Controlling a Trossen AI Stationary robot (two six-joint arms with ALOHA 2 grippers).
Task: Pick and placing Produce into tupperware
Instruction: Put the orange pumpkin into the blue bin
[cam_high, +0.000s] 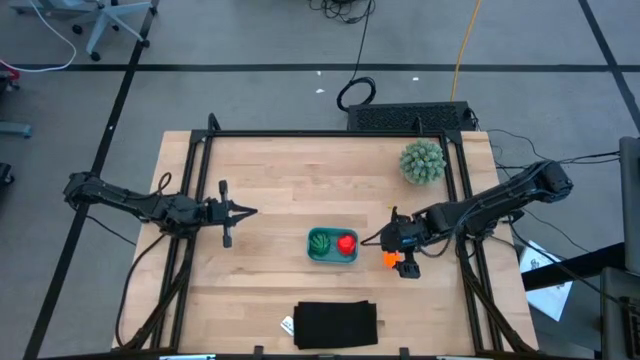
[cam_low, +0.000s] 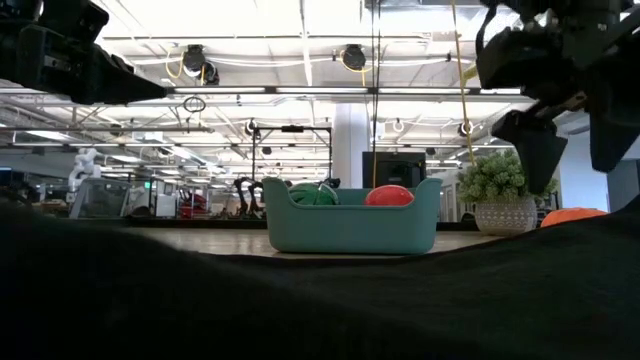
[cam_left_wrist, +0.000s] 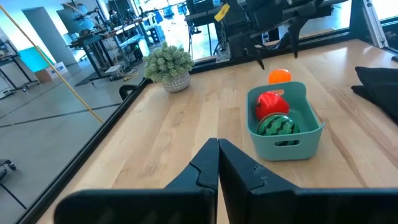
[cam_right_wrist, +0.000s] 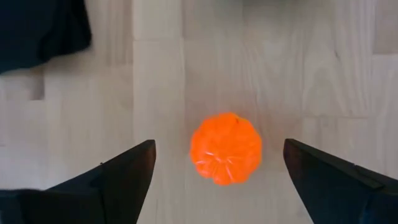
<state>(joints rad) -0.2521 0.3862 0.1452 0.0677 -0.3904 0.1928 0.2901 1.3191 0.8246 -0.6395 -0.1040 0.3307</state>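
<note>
We are hovering the right gripper (cam_right_wrist: 214, 163) over the orange ball (cam_right_wrist: 225, 148), jaws spread wide and holding nothing, ball lying between the fingers on bare table (cam_high: 270, 200). The ball is sitting just beside the tub (cam_high: 331, 245), at its 3 o'clock in the high view; the red piece (cam_high: 346, 242) and green ball (cam_high: 320, 241) are already lying inside. To do this well we are keeping the ball centred, dropping straight down, closing gently so the round toy is not squirting out, then lifting clear of the rim before moving toward 9 o'clock. The left gripper (cam_left_wrist: 217, 167) is waiting well apart at the tub's 9 o'clock, fingers pressed together, empty.
</note>
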